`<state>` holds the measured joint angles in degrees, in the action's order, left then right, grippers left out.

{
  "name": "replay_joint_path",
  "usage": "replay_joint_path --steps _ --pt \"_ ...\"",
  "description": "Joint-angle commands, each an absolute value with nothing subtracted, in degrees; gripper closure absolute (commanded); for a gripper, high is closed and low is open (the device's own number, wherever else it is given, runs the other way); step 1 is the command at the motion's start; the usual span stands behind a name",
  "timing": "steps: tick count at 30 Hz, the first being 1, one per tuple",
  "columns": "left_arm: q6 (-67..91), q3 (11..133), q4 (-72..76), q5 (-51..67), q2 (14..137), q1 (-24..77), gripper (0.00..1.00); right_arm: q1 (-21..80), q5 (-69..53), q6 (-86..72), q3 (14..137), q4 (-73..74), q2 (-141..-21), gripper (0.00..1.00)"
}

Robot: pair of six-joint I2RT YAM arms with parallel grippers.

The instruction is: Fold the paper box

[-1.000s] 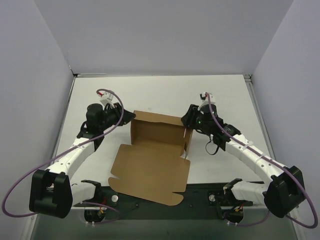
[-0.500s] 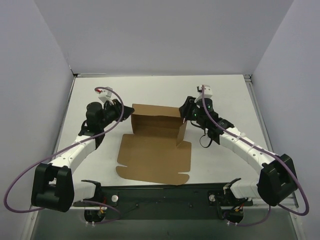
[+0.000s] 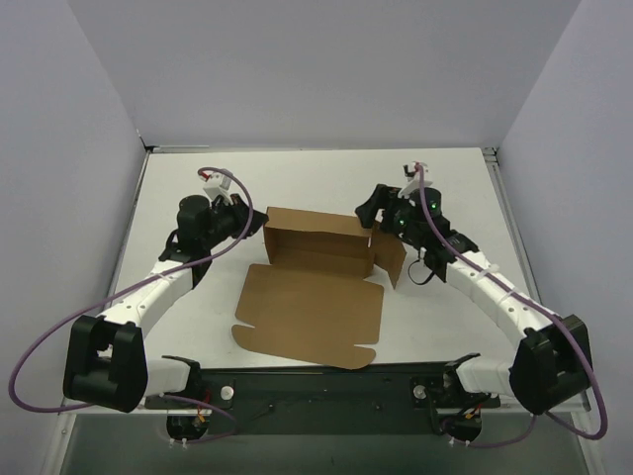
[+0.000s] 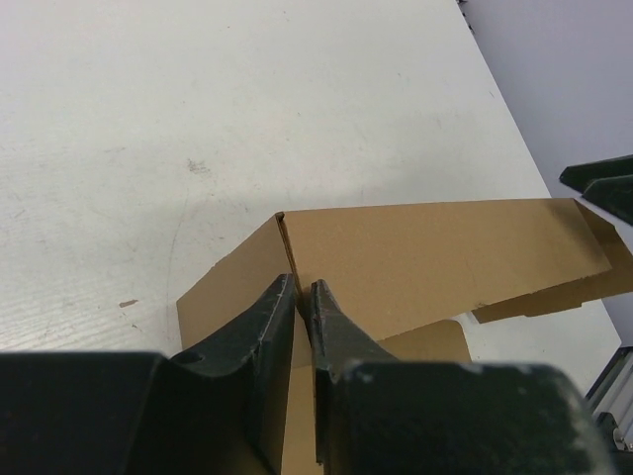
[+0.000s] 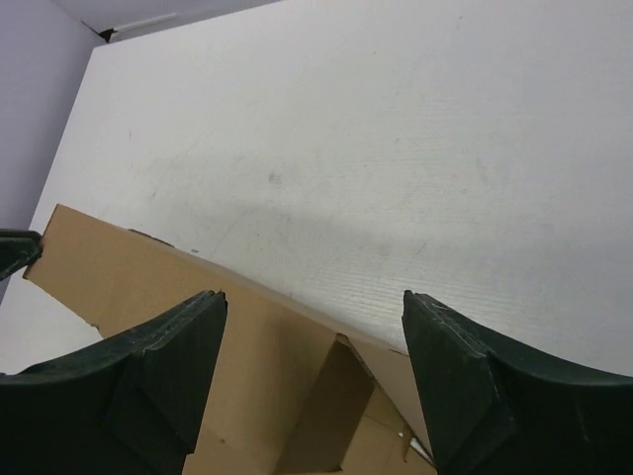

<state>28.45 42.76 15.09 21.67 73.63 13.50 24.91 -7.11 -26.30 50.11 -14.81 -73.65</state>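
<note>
- At the near edge of the white table point(image 3: 297, 178): a black mounting rail point(image 3: 326, 384) under both arm bases.
- Just beyond the rail, mid-table: the paper box point(image 3: 309, 315), plain brown and partly folded. Broad lid panel flat on the table toward the rail, shallow tray behind it with the back wall upright.
- At the tray's right end: a side flap point(image 3: 392, 259) angled outward, not tucked in.
- On the tray's left back corner: the left gripper point(image 3: 259, 230), clenched on the paper box. In the left wrist view, dark fingers point(image 4: 269, 327) pinching the thin upright wall right at the corner crease.
- Over the tray's right back corner: the right gripper point(image 3: 376, 218), released. In the right wrist view, fingers point(image 5: 168, 356) spread wide with the cardboard wall below and between them. Whether either finger touches the wall cannot be told.
- Farthest back and to both sides: pale lilac walls point(image 3: 326, 69) enclosing the table.
</note>
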Motion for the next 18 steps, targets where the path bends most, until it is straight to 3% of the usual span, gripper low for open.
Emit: replay_joint_path --steps 1,9,14,18 --pt "25.14 44.74 8.62 20.39 74.71 14.06 0.8 19.7 -13.19 -24.7 48.26 -13.11 -63.74 0.26" --pt "24.7 45.62 7.56 20.04 75.67 14.32 0.8 4.15 -12.31 -27.25 42.1 -0.37 -55.55 0.3" --pt "23.82 45.97 6.33 18.9 75.5 14.24 0.8 6.14 -7.74 -25.58 39.2 7.73 -52.12 0.34" --pt "23.73 46.32 6.15 18.81 75.67 14.33 0.8 13.61 -4.84 -25.05 37.36 9.76 -51.94 0.36"
